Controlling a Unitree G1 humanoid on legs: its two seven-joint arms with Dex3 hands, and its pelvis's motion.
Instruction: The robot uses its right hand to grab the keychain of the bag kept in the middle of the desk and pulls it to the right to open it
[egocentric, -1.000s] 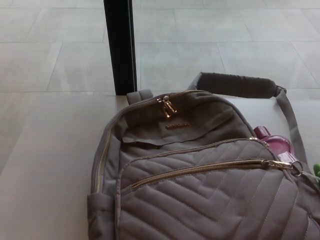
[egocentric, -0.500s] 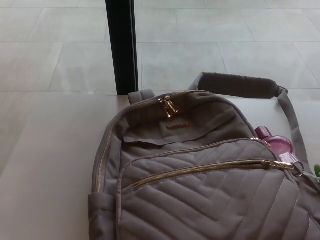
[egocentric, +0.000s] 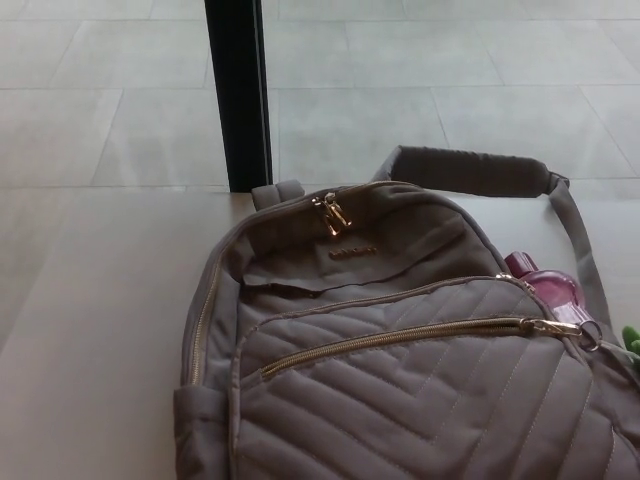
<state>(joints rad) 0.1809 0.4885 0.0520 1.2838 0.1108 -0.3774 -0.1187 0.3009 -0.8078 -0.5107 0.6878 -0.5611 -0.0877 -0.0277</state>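
The quilted taupe backpack (egocentric: 400, 370) is lying face up on the bench (egocentric: 90, 340), filling the near and right part of the head view, with its lower edge cut off by the frame. Across the front pocket a gold zipper (egocentric: 390, 338) is running from lower left to upper right, and its pull with a small metal ring (egocentric: 585, 333) is resting at the right end, close to the frame edge. A second pair of gold pulls (egocentric: 332, 212) is sitting at the crown of the main compartment, just below the carry loop (egocentric: 277, 191).

Risk is being judged as follows. Two sets of pulls are being presented, so the wrong one could be taken. The ring is small and is lying flat against the fabric, so a grasp with thick fingers is likely to slip. As the bag is not being held down, a pull to the right could drag the whole bag instead of running the slider. A pink bottle cap (egocentric: 548, 284) is protruding just beside the ring and could be knocked.

Farther back, the padded shoulder strap (egocentric: 470, 170) is arching over the bag, and a black post (egocentric: 238, 90) is standing on the tiled floor (egocentric: 450, 90).

No robot hand is being shown; neither arm's pose nor finger state can be told.
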